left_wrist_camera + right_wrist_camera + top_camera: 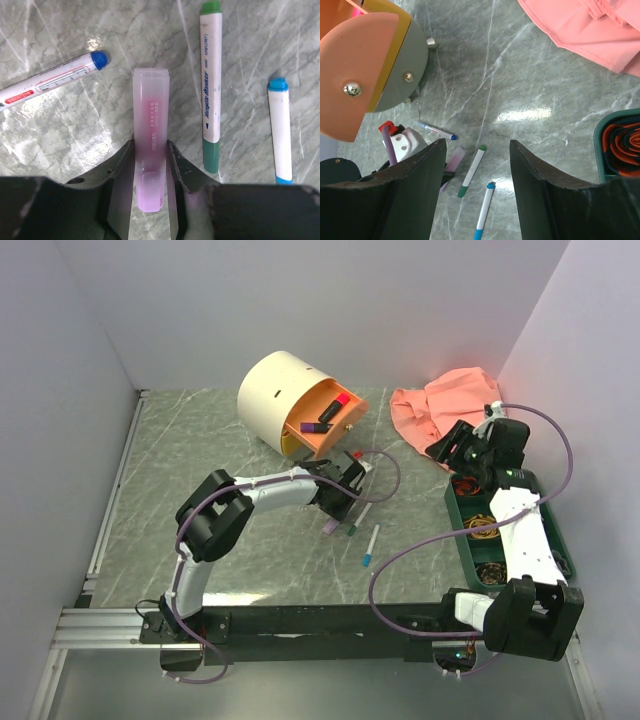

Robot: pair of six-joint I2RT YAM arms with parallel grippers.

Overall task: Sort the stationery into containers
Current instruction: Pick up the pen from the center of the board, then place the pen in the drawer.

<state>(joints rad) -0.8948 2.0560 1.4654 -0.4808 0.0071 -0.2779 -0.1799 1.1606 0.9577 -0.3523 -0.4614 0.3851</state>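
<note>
My left gripper (338,508) is shut on a lilac-pink highlighter (150,120), gripped near its rear end low over the table; the highlighter also shows in the top view (331,526). Beside it lie a white marker with green ends (211,85), a white pen with blue ends (280,131) and a thin white pen with a blue cap (55,77). The cream drum cabinet (275,390) has its peach-orange drawer (345,425) pulled open, with a pink-black highlighter (338,405) and a purple one (315,427) inside. My right gripper (452,448) hangs open and empty, high at the right.
A pink cloth (440,405) lies at the back right. A dark green compartment tray (462,525) with coiled items stands along the right edge under the right arm. The yellow drawer (288,442) sits below the orange one. Grey walls close in on three sides.
</note>
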